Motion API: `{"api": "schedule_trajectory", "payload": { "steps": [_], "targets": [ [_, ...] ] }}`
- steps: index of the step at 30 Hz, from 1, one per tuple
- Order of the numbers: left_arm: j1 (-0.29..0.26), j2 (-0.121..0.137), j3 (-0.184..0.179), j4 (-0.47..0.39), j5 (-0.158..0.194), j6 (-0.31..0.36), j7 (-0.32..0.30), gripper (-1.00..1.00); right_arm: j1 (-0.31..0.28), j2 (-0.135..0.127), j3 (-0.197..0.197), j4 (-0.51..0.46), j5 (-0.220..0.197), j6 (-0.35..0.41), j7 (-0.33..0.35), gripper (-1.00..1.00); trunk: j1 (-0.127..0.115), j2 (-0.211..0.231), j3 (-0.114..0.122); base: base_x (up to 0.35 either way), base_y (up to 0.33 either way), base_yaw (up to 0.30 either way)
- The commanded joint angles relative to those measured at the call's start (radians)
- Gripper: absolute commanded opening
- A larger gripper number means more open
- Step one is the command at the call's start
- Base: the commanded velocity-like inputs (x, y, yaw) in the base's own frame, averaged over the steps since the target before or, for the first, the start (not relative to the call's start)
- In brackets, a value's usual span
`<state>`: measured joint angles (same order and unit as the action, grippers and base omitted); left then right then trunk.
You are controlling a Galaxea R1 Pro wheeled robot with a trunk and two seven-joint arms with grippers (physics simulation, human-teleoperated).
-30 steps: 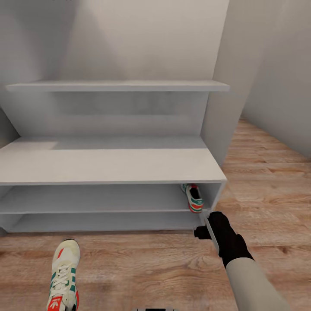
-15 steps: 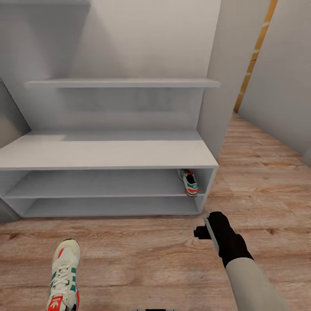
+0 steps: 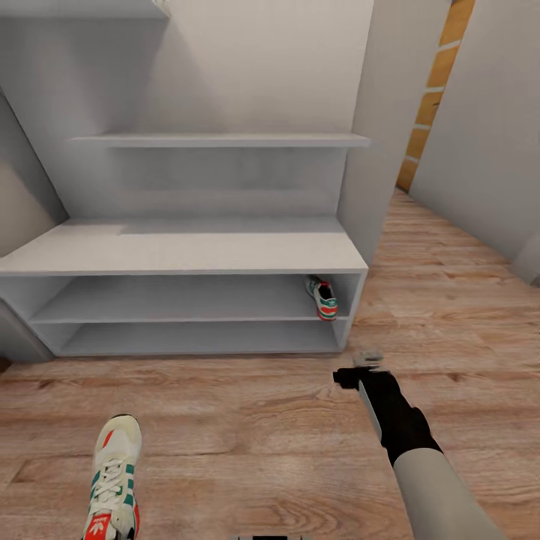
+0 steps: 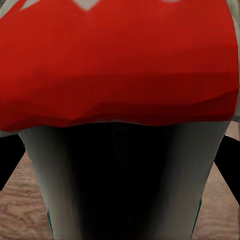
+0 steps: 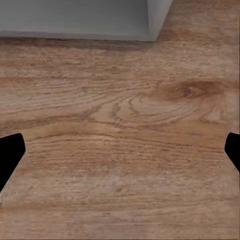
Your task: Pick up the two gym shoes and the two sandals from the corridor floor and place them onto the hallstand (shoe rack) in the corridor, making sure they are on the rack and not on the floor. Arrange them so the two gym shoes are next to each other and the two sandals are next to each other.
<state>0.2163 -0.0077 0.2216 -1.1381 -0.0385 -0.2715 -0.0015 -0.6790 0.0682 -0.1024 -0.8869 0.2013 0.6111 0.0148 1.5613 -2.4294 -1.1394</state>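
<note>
One gym shoe (image 3: 322,298) lies at the right end of the hallstand's (image 3: 187,255) upper open shelf level. The other gym shoe (image 3: 112,480) hangs at the lower left above the corridor floor (image 3: 247,420). Its red tongue tag (image 4: 120,65) sits very close in the left wrist view, with my left gripper (image 4: 120,160) shut on the shoe and dark fingers (image 4: 7,160) at its sides. My right gripper (image 3: 361,373) hovers over the floor in front of the hallstand's right corner (image 5: 100,20); its fingertips (image 5: 10,155) stand wide apart, open and empty. The sandals are out of view.
Two staggered wall shelves (image 3: 225,140) hang above the hallstand. A white wall panel (image 3: 364,150) rises at its right end, with an orange wooden door (image 3: 429,112) and a grey wall (image 3: 487,150) beyond. Wood floor runs back on the right.
The camera has backed away from the hallstand, which looks smaller and farther. The right gripper now stands clear of the rack's corner. The held shoe keeps its place in view.
</note>
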Motion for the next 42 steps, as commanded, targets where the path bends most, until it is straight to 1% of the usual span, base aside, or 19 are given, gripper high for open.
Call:
{"api": "schedule_trajectory", "payload": {
  "steps": [1, 3, 4, 5, 6, 7, 8, 9, 10, 12, 16, 18, 19, 23, 27, 29, 32, 36, 42],
  "targets": [
    [0.0, 0.0, 0.0, 0.0, 0.0, 0.0, 0.0, -1.0, 0.0, 0.0, 0.0, 0.0, 0.0, -0.044, 0.0, 1.0, 0.0, 0.0, 0.0, -0.153, 0.0, 0.0],
    [-0.001, 0.0, -0.001, 0.0, -0.001, 0.0, 0.0, -1.0, 0.0, -0.001, 0.0, 0.0, 0.002, -0.18, 0.0, 1.0, 0.0, 0.0, 0.0, -0.081, 0.0, 0.0],
    [-0.001, 0.0, -0.001, 0.0, -0.001, 0.0, 0.0, -1.0, 0.0, -0.001, 0.0, 0.001, 0.002, -0.208, 0.0, 1.0, 0.0, 0.0, 0.0, -0.05, 0.0, 0.0],
    [-0.001, 0.0, -0.001, 0.0, -0.001, 0.0, 0.0, -1.0, 0.0, -0.002, 0.0, 0.001, 0.002, -0.262, 0.0, 1.0, 0.0, 0.0, 0.0, -0.032, 0.0, 0.0],
    [-0.001, 0.0, -0.001, 0.0, -0.001, 0.0, 0.0, -1.0, 0.0, -0.002, 0.0, 0.001, 0.002, -0.288, 0.0, 1.0, 0.0, 0.0, 0.0, -0.026, 0.0, 0.0],
    [-0.001, 0.0, -0.001, 0.0, -0.002, 0.0, 0.0, -1.0, 0.001, -0.002, 0.0, 0.001, 0.002, -0.344, 0.0, 1.0, 0.0, 0.0, 0.0, -0.016, 0.0, 0.0],
    [-0.001, 0.0, -0.001, 0.0, -0.002, 0.0, 0.0, -1.0, 0.001, -0.002, 0.0, 0.001, 0.002, -0.374, 0.0, 1.0, 0.0, 0.0, 0.0, -0.013, 0.0, 0.0],
    [-0.001, 0.0, -0.001, 0.0, -0.002, 0.0, 0.0, -1.0, 0.004, -0.002, 0.0, 0.002, 0.003, -0.435, 0.0, 1.0, 0.0, 0.0, 0.0, -0.008, 0.0, 0.0],
    [-0.001, 0.0, -0.002, 0.0, -0.003, 0.0, 0.0, -1.0, 0.009, -0.002, 0.0, 0.003, 0.003, -0.52, 0.001, 1.0, 0.0, 0.0, 0.0, -0.004, 0.0, 0.0],
    [-0.013, -0.012, -0.014, 0.011, 0.006, 0.011, -0.008, -1.0, 0.02, -0.014, -0.012, 0.014, -0.009, -0.528, -0.011, 1.0, 0.0, 0.0, 0.0, 0.0, 0.0, 0.0],
    [-0.035, -0.035, -0.038, 0.034, 0.006, 0.034, -0.008, -1.0, 0.042, -0.037, -0.035, 0.037, -0.031, -0.55, -0.033, 1.0, 0.0, 0.0, 0.0, 0.0, 0.0, 0.0],
    [-0.046, -0.03, -0.044, 0.045, 0.006, 0.045, -0.008, -1.0, 0.054, -0.048, -0.046, 0.048, -0.019, -0.55, -0.033, 1.0, 0.0, 0.0, 0.0, 0.0, 0.0, 0.0],
    [-0.052, -0.024, -0.038, 0.051, 0.006, 0.051, -0.007, -1.0, 0.059, -0.042, -0.04, 0.053, -0.013, -0.544, -0.027, 1.0, 0.0, 0.0, 0.0, 0.0, 0.0, 0.0],
    [-0.029, -0.003, -0.013, 0.028, 0.005, 0.028, -0.006, -1.0, 0.082, -0.019, -0.018, 0.076, 0.008, -0.522, -0.006, 1.0, 0.0, 0.0, 0.0, 0.0, 0.0, 0.0],
    [-0.007, -0.002, 0.01, 0.014, 0.005, 0.006, -0.006, -1.0, 0.105, 0.003, 0.005, 0.099, 0.013, -0.5, -0.005, 1.0, 0.0, 0.0, 0.0, 0.0, 0.0, 0.0],
    [0.004, -0.002, 0.011, 0.014, 0.005, -0.006, -0.006, -1.0, 0.114, 0.015, 0.016, 0.11, 0.012, -0.488, -0.005, 1.0, 0.0, 0.0, 0.0, 0.0, 0.0, 0.0],
    [0.021, -0.002, 0.011, 0.014, 0.005, -0.022, -0.006, -1.0, 0.114, 0.017, 0.033, 0.127, 0.01, -0.473, -0.005, 1.0, 0.0, 0.0, 0.0, 0.0, 0.0, 0.0],
    [0.044, -0.002, 0.01, 0.014, 0.005, -0.045, -0.007, -1.0, 0.114, 0.017, 0.034, 0.15, 0.009, -0.474, -0.006, 1.0, 0.0, 0.0, 0.0, 0.0, 0.0, 0.0],
    [0.045, -0.002, 0.01, 0.018, 0.005, -0.066, -0.007, -1.0, 0.114, 0.016, 0.032, 0.183, 0.009, -0.483, -0.01, 1.0, 0.0, 0.0, 0.0, 0.0, 0.0, 0.0]
  ]
}}
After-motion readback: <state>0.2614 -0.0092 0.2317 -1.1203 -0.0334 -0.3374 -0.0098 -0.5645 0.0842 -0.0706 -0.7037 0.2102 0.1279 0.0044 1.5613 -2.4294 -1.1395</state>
